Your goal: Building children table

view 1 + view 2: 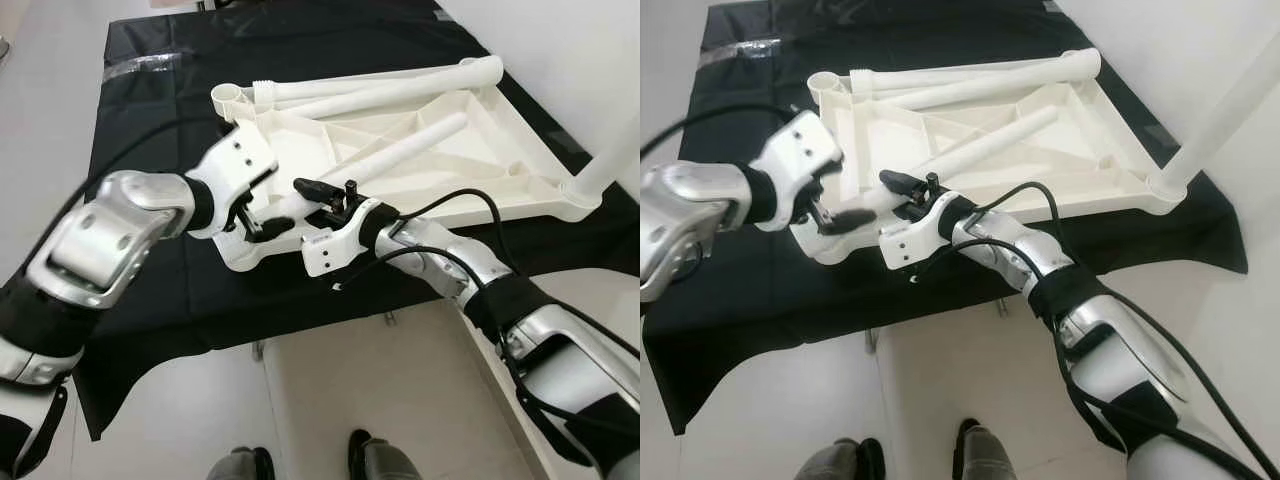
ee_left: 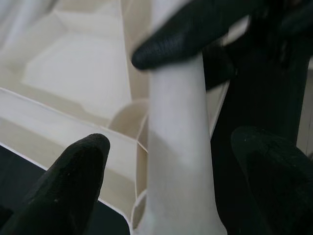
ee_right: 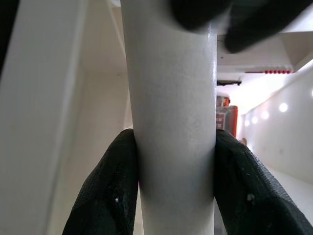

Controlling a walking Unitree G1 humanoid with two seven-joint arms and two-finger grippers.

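A white plastic tabletop point(image 1: 500, 205) lies upside down on a black cloth point(image 1: 150, 280). One white leg point(image 1: 400, 150) slants across its ribbed underside, its lower end at the near-left corner socket point(image 1: 250, 255). My right gripper point(image 1: 325, 195) is shut on that leg near the lower end; in the right wrist view both pads point(image 3: 107, 196) press the tube point(image 3: 171, 98). My left gripper point(image 1: 255, 225) is at the same corner, open, its fingers point(image 2: 73, 181) standing off either side of the leg point(image 2: 178, 161).
Two more white legs point(image 1: 400, 85) lie along the tabletop's far edge. Another leg point(image 1: 610, 160) stands upright in the right corner. The cloth's front edge hangs just below my arms, with pale floor point(image 1: 380, 400) and my feet point(image 1: 240, 465) beneath.
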